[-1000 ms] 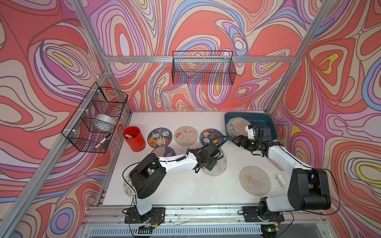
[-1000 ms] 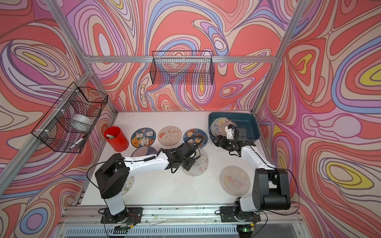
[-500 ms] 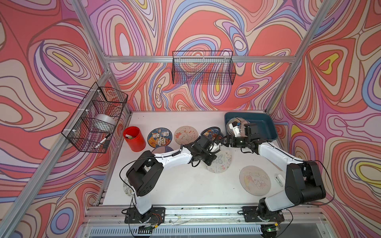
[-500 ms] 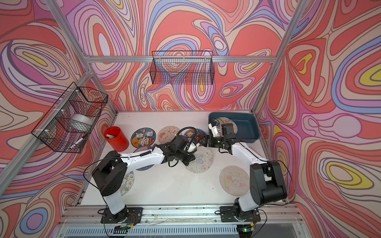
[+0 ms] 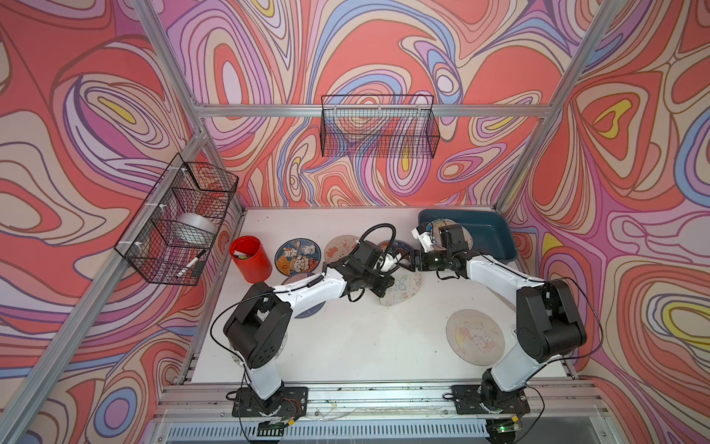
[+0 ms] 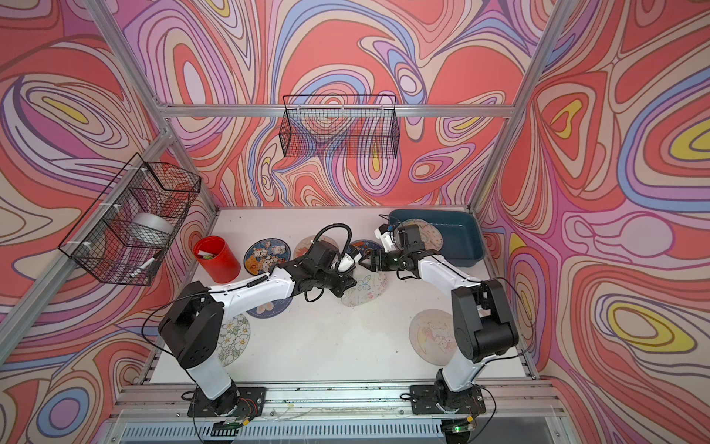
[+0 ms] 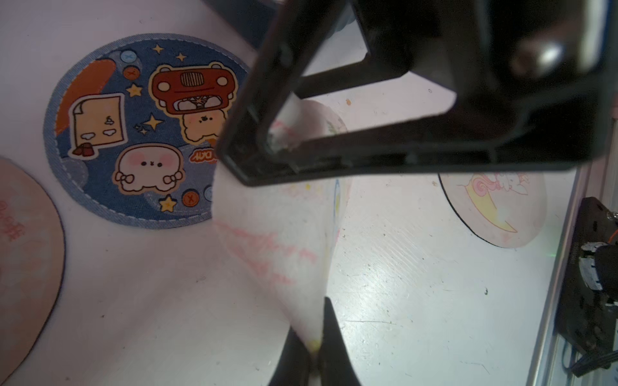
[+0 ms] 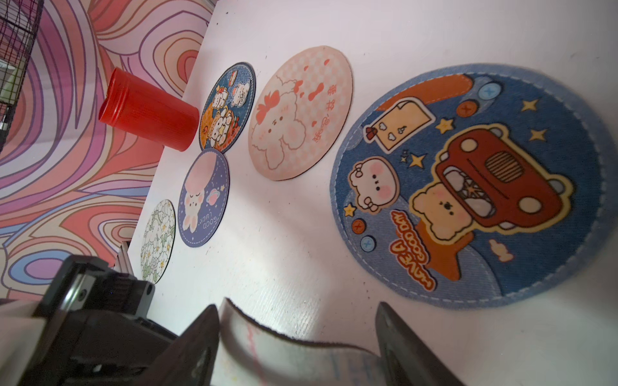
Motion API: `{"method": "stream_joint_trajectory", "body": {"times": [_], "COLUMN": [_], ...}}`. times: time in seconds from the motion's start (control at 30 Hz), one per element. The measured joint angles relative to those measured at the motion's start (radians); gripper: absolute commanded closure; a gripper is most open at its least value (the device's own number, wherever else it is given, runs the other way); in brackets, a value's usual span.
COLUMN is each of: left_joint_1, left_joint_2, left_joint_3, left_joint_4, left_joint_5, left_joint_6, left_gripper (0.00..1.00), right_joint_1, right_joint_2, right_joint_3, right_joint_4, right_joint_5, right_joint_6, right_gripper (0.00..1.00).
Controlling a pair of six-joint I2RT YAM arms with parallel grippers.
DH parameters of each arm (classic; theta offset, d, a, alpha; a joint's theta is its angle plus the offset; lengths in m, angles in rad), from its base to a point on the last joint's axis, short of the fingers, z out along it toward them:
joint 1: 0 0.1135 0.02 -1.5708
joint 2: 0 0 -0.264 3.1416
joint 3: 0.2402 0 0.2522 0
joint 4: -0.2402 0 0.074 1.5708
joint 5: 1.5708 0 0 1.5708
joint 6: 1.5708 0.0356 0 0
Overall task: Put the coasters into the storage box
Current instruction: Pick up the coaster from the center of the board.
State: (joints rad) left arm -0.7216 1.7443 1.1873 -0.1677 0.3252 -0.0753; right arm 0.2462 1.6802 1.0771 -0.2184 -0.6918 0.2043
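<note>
Pale beige, thin and round, the butterfly coaster [image 5: 405, 287] is raised over the white table [image 5: 345, 346], tilted and bowed, with its print facing upward. As a disc it has no long axis. The left gripper [image 7: 312, 334] is clamped on its near rim. The right gripper [image 8: 297, 310], jaws spread wide, straddles the opposite rim.

Eight coasters show plainly: this one, six flat on the table and one in the box.
- **Just beyond both grippers:** the blue denim car coaster [image 8: 468, 187].
- **Farther out past the left gripper:** the pink checked coaster [image 5: 340, 246], the blue cartoon-animal coaster [image 5: 297, 255], the navy rabbit coaster [image 8: 204, 200] and the white flower coaster [image 6: 232, 338].
- **Back beside the right arm's base:** the grey unicorn coaster [image 5: 474, 342].

The dark teal rectangular plastic storage box [image 5: 495, 230], just behind the right gripper's wrist, holds one pale coaster [image 6: 432, 240], partly hidden. The red cylindrical cup [image 5: 249, 259] holds small items too blurred to name. Two black wire baskets hang on the walls: the back basket [image 5: 378, 127] and the side basket [image 5: 176, 226], which holds a grey round object.
</note>
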Motion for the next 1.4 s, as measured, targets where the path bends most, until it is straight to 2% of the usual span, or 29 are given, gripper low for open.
{"method": "stream_joint_trajectory", "body": {"times": [0.1,0.2,0.27,0.43,0.53,0.57,0.63,0.77,0.9,1.1,1.4], "left_joint_1": [0.022,0.037,0.043,0.049,0.05,0.05,0.05,0.052,0.06,0.061,0.061], "left_joint_2": [-0.002,-0.002,-0.002,0.012,0.028,0.033,0.039,0.039,0.036,0.002,-0.034], "left_joint_3": [0.0,0.003,0.012,0.048,0.064,0.068,0.073,0.075,0.072,0.027,-0.027], "left_joint_4": [0.0,-0.005,-0.016,-0.038,-0.042,-0.044,-0.044,-0.039,-0.036,-0.029,-0.01], "left_joint_5": [0.0,-0.004,-0.014,-0.051,-0.08,-0.09,-0.109,-0.158,-0.214,-0.264,-0.275], "left_joint_6": [0.001,0.001,0.0,-0.006,-0.017,-0.024,-0.039,-0.07,-0.102,-0.136,-0.166], "left_gripper": [1.0,1.0,1.0,1.0,1.0,1.0,0.84,0.45,0.27,0.23,0.23], "right_joint_1": [0.021,0.036,0.039,0.042,0.043,0.044,0.046,0.056,0.054,0.05,0.003], "right_joint_2": [0.008,0.015,0.02,0.032,0.037,0.037,0.039,0.039,0.039,0.017,-0.034], "right_joint_3": [0.01,0.02,0.023,0.032,0.042,0.046,0.06,0.1,0.143,0.195,0.332], "right_joint_4": [-0.001,0.001,0.003,0.01,0.015,0.015,0.01,-0.026,-0.07,-0.113,-0.161], "right_joint_5": [-0.013,-0.019,-0.023,-0.031,-0.028,-0.023,0.003,0.093,0.208,0.359,0.558], "right_joint_6": [-0.007,-0.012,-0.011,-0.008,-0.001,0.002,0.006,0.024,0.043,0.068,0.081], "right_gripper": [0.28,0.35,0.47,0.84,1.0,1.0,1.0,1.0,1.0,1.0,1.0]}}
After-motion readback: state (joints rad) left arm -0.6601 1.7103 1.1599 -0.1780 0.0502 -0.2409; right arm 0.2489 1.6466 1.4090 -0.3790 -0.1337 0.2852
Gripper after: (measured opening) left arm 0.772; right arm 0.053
